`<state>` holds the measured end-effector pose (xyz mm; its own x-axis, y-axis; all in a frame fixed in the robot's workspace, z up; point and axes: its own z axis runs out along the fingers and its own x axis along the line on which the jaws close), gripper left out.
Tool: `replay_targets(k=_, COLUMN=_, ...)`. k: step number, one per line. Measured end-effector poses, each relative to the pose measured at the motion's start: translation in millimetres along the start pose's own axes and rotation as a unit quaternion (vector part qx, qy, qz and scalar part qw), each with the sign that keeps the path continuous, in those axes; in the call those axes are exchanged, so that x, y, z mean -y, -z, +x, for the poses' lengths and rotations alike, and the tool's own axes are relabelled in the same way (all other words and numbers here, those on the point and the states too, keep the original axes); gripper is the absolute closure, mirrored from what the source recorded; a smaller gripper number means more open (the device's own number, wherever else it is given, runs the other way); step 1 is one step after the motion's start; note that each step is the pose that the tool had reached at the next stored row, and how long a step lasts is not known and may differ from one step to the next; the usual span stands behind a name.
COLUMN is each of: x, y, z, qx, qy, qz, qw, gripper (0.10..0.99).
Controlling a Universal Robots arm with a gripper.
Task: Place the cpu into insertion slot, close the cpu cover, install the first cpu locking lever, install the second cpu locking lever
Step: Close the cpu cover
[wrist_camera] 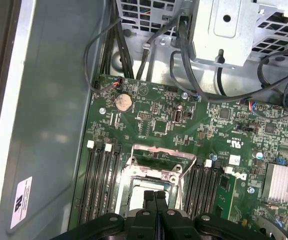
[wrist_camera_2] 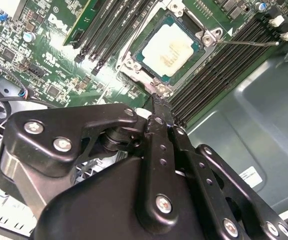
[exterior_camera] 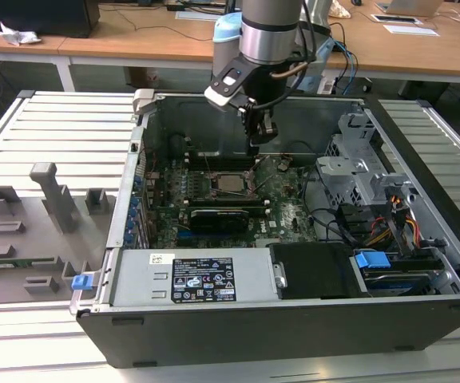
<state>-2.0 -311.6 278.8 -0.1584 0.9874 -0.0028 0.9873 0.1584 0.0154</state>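
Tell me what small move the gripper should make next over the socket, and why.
Probably nudge the shut gripper toward the raised cpu cover, to push it closed: the cover still seems to stand open beside the socket, while the locking lever sticks out unlatched.

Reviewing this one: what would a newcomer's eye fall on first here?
In the exterior view, the open computer case with the arm reaching down into it stands out first. In the second wrist view, the gripper, fingers shut, has its tip beside a corner of the socket. There the pale cpu sits inside the silver socket frame.
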Motion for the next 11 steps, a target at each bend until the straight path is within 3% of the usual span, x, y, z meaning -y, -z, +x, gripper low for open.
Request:
replay_targets(k=5, x=-5.8, y=-0.1, z=-0.9, qx=-0.0001, qy=0.000, qz=0.0003, qw=1.0000, gripper=0.980)
replay_targets(k=7, x=-17.4, y=-0.3, z=-2.6, qx=-0.0001, qy=0.000, qz=0.0007, qw=1.0000, gripper=0.980)
replay_targets(k=11, x=-25.0, y=-0.5, z=-3.8, qx=0.0000, qy=-0.006, qz=0.0008, qw=1.0000, gripper=0.980)
